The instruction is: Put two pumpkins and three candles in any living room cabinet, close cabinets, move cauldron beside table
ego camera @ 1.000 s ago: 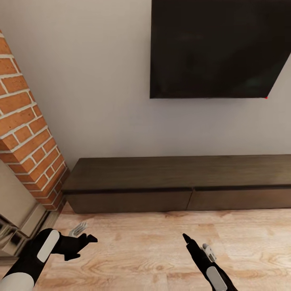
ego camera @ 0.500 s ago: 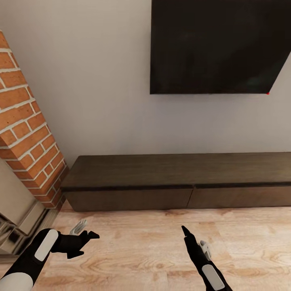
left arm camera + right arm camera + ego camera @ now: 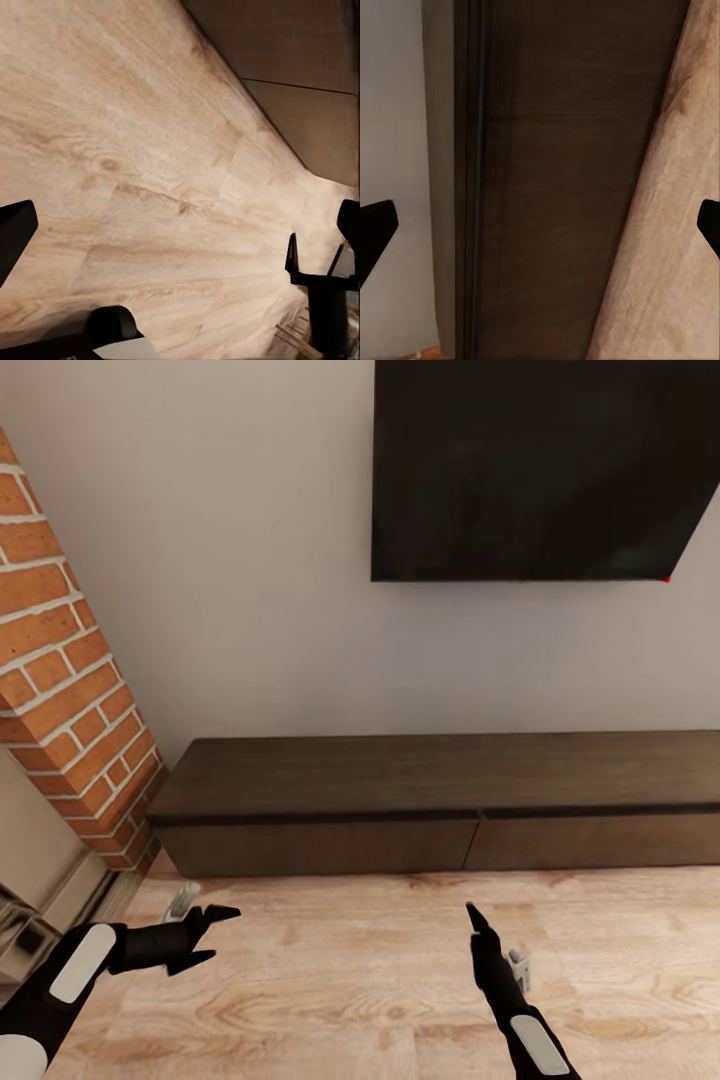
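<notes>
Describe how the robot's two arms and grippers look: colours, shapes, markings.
Both arms are black with a pale grey, rounded oblong panel on the forearm; the left arm turns white toward the picture's lower edge. The left gripper has two slim, black, pointed fingers. The right gripper is likewise black and tapers to a point. A small light-grey bracket sits beside each wrist. No cables show.

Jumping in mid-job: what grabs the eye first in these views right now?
A big black screen hangs on the pale wall, upper right in the head view. Below it the long dark-brown cabinet runs along the wall with its drawer fronts shut and its top bare. A red brick column rises at the left, and both open grippers, left gripper and right gripper, hover over the wood floor.
</notes>
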Robot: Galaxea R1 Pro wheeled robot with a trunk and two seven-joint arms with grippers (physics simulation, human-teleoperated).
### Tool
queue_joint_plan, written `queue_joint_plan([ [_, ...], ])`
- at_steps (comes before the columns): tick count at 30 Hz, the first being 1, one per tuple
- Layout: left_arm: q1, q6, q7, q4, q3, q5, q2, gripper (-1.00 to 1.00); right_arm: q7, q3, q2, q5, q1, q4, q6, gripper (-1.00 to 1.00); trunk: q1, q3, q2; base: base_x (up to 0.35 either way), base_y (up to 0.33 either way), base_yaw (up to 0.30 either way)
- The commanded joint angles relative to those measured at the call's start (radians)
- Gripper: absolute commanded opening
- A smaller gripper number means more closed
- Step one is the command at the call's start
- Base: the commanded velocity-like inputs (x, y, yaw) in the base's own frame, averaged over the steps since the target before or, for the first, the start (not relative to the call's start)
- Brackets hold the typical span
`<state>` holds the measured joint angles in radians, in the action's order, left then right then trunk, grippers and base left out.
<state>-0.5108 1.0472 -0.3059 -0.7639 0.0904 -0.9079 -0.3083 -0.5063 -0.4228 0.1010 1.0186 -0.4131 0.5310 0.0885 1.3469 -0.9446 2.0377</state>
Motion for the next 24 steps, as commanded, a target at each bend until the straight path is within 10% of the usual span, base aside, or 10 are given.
queue_joint_plan([
  [1,0.000,0.000,-0.015,0.000,-0.001,-0.003,-0.003,1.00,-0.021,0.000,0.001,0.000,0.000,0.001,0.000,1.00,0.004,-0.003,0.007,0.000,0.000,0.000],
  [14,0.000,0.000,-0.096,0.000,-0.004,-0.006,-0.006,1.00,-0.247,-0.003,0.000,0.008,0.000,-0.020,0.066,1.00,0.054,-0.044,0.098,0.000,0.000,0.000],
  [24,0.000,0.000,-0.123,0.000,-0.004,-0.006,-0.002,1.00,-0.281,-0.003,0.006,0.009,0.001,-0.027,0.101,1.00,0.092,-0.075,0.168,0.000,0.000,0.000],
])
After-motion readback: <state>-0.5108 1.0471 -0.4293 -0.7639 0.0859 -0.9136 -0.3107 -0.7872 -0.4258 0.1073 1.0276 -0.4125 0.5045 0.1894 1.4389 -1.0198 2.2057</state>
